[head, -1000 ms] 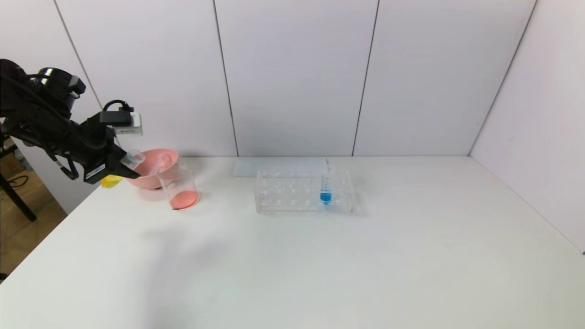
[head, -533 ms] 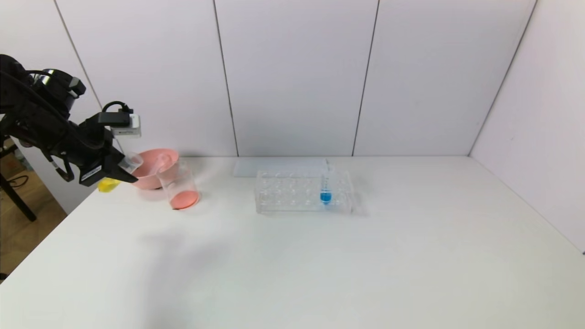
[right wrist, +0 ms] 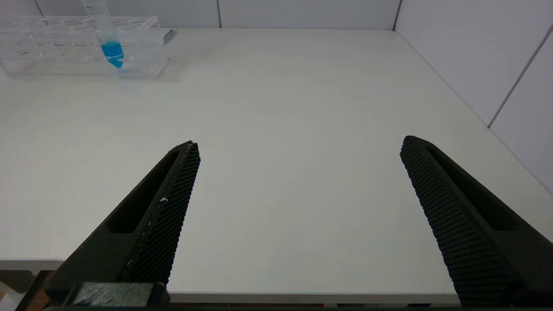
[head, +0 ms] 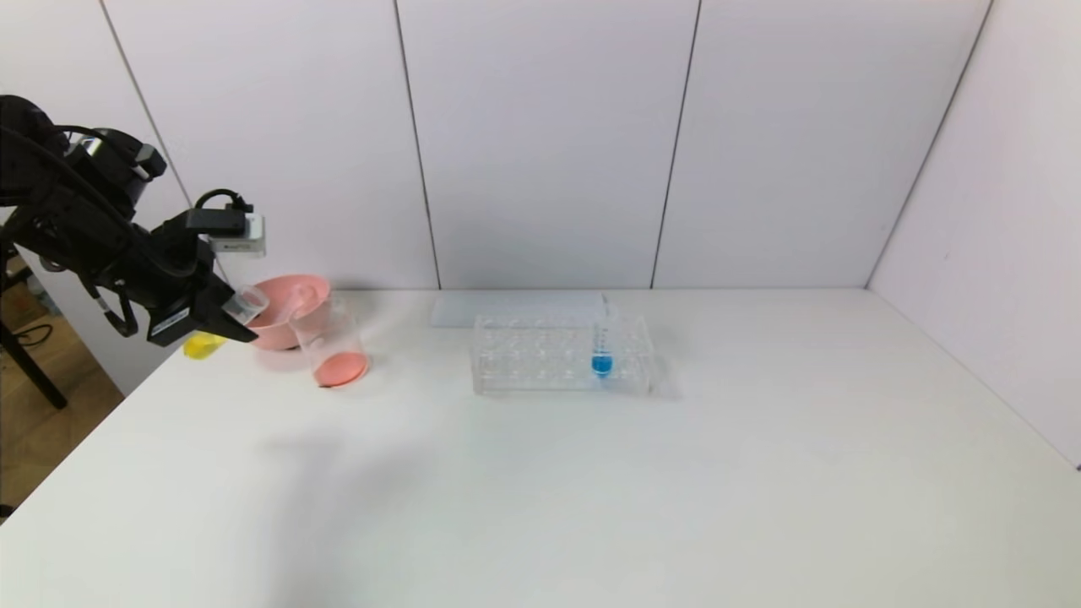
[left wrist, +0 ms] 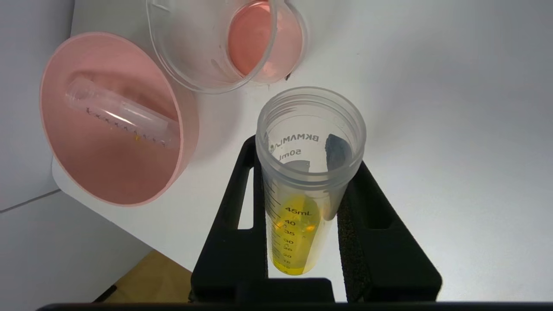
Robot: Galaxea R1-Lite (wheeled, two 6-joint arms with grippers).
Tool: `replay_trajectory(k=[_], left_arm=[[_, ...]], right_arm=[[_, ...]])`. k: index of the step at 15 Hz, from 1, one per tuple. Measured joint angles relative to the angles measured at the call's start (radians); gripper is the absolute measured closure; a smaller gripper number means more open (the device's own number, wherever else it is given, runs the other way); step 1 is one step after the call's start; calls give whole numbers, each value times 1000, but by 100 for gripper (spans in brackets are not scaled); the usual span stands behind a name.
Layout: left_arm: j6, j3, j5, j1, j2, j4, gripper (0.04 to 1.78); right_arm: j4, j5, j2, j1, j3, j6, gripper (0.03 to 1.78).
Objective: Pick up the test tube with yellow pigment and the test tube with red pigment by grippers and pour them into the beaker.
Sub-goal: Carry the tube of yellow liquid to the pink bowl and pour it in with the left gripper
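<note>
My left gripper (head: 215, 319) is shut on the test tube with yellow pigment (head: 203, 344) at the table's far left edge. The tube is tilted, its open mouth raised toward the beaker (head: 329, 342) and short of it. In the left wrist view the tube (left wrist: 298, 224) sits between the black fingers (left wrist: 233, 216) of the gripper (left wrist: 306, 160), with yellow liquid low in it. The beaker (left wrist: 216, 47) holds red-orange liquid. No tube with red liquid shows; an empty clear tube (left wrist: 116, 116) lies in the pink bowl (left wrist: 108, 177). My right gripper (right wrist: 299, 141) is open and empty over the table's near right part.
The pink bowl (head: 314, 291) stands just behind and left of the beaker. A clear tube rack (head: 540, 355) with one blue-tipped tube (head: 601, 348) stands mid-table, also in the right wrist view (right wrist: 82, 47). White walls close the back and right.
My left gripper has shifted slightly with the yellow tube and stays left of the beaker. Nothing else has moved.
</note>
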Motion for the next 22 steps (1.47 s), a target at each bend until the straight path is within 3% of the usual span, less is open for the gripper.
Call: replay_trajectory(k=[9,22], left_arm=[[7,-28,91,-20,25,10,135],[-9,-45,192,-40,64,-83,135]], right_arm=[[0,0,0,0,0,0,11],[0,0,0,0,0,0,11]])
